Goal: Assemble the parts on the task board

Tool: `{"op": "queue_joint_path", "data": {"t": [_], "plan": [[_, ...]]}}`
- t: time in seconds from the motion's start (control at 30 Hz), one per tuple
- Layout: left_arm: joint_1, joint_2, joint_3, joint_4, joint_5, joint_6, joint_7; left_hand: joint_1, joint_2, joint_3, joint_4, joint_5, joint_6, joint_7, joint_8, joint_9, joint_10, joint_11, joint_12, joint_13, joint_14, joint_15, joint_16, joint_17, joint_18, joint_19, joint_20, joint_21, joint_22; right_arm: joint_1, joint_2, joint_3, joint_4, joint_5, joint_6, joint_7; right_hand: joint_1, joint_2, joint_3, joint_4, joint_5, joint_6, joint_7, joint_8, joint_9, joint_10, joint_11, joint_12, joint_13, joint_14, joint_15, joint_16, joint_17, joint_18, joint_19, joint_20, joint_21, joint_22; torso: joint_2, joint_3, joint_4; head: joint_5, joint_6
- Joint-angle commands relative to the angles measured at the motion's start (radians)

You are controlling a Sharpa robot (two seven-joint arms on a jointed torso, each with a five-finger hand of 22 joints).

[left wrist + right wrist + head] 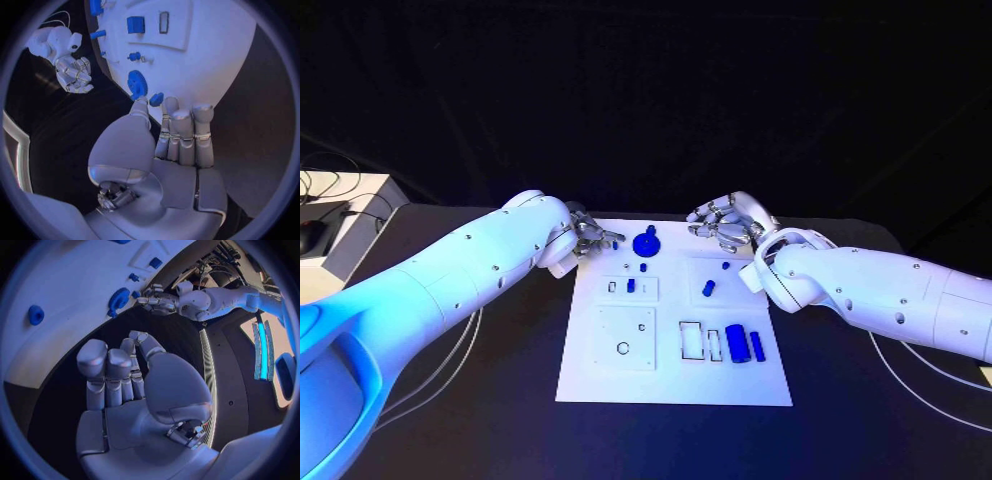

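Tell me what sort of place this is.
Probably a robotics lab test bench: a black table against dark drapes, a white task board with small blue parts such as a gear, and cabled equipment on a side stand.

Dim room, blue-tinted light, bright task board [672, 350]; wrist views bend strongly at edges.

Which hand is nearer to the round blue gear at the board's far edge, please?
Left. The left hand sits just beside the gear; the right hand hovers farther away, off the board's far edge.
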Motion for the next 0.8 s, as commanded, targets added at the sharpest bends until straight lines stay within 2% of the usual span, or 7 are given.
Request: {"op": "queue_joint_path", "data": {"t": [0.03,0.3,0.43,0.5,0.7,0.8], "plan": [[0.002,0.004,0.0,-0.002,0.009,0.0,0.003,0.002,0.012,0.0,-0.007,0.004,0.005,-0.004,0.007,0.003,0.001,-0.005,-0.003,0.002,0.008,0.0,0.005,0.002,-0.012,0.008,-0.002,0.004,0.002,0.001,0.0,0.001,0.004,-0.011,0.005,0.007,0.007,-0.006,0.006,0.003,0.005,0.002,0.008,-0.003,-0.001,-0.007,-0.003,-0.001,-0.001,0.001,0.0,-0.001,0.002,0.004,0.062,-0.005,0.006,0.104,0.001,-0.0002,-0.0005,-0.002,-0.002],[0.002,0.004,0.0,-0.002,0.014,-0.008,0.005,0.008,0.019,0.001,-0.013,0.006,0.005,-0.006,0.01,0.009,0.001,-0.006,0.0,0.004,0.008,-0.001,0.006,0.004,-0.013,0.009,-0.003,0.006,0.003,0.003,-0.001,0.001,0.007,-0.013,0.007,0.006,0.007,-0.006,0.006,0.003,0.005,0.002,0.008,-0.003,-0.001,-0.007,-0.003,-0.001,-0.001,0.001,0.0,-0.001,0.002,0.004,0.062,-0.005,0.006,0.104,0.0,-0.0008,0.0004,-0.004,-0.007],[0.002,0.005,0.0,-0.001,0.027,-0.009,0.007,0.042,0.048,0.027,-0.03,0.006,0.001,-0.007,0.008,0.011,-0.003,-0.007,-0.003,0.004,0.007,-0.002,0.005,0.004,-0.013,0.005,-0.004,0.004,0.001,0.003,-0.001,0.001,0.007,-0.013,0.01,0.004,0.007,-0.006,0.006,0.003,0.005,0.002,0.008,-0.003,-0.001,-0.007,-0.003,-0.001,-0.001,0.001,0.0,-0.001,0.002,0.004,0.062,-0.005,0.006,0.104,0.0,-0.0012,0.0009,-0.005,-0.006],[0.002,0.005,0.0,-0.001,0.033,-0.005,0.006,0.07,0.061,0.051,-0.043,0.008,-0.013,0.0,-0.007,0.003,-0.015,-0.003,-0.01,0.001,-0.002,0.001,-0.002,-0.003,-0.012,-0.004,-0.003,-0.007,-0.006,0.003,0.0,0.001,0.006,-0.013,0.012,0.004,0.007,-0.006,0.012,0.0,0.006,0.003,0.008,-0.002,0.0,-0.007,-0.003,-0.001,-0.001,0.001,0.0,0.0,0.003,0.003,0.062,-0.005,0.01,0.104,0.0,-0.0012,0.0007,-0.005,-0.007],[0.002,0.005,0.0,0.0,0.046,0.009,0.006,0.103,0.052,0.123,-0.059,0.009,-0.005,0.001,-0.028,-0.018,-0.021,-0.002,-0.011,-0.003,-0.009,0.003,0.0,-0.001,-0.013,-0.01,-0.001,-0.008,-0.005,0.003,0.0,0.001,0.005,-0.013,0.014,0.004,0.007,-0.006,0.014,-0.001,0.007,0.003,0.008,-0.002,0.001,-0.007,-0.003,-0.001,-0.001,0.001,0.0,0.0,0.003,0.003,0.062,-0.005,0.01,0.104,0.0,-0.0009,0.0007,-0.005,-0.007],[0.002,0.004,0.0,0.001,0.05,0.014,0.007,0.113,0.045,0.167,-0.065,0.011,-0.003,0.007,-0.054,-0.04,-0.026,0.001,-0.013,-0.006,-0.011,0.006,0.003,0.002,-0.014,-0.014,0.0,-0.009,-0.005,0.003,0.0,0.001,0.005,-0.013,0.014,0.003,0.007,-0.006,0.015,-0.001,0.007,0.003,0.008,-0.002,0.001,-0.007,-0.003,-0.001,-0.001,0.001,0.0,0.0,0.003,0.003,0.062,-0.005,0.011,0.105,0.0,-0.0014,0.0009,-0.005,-0.007]]}}
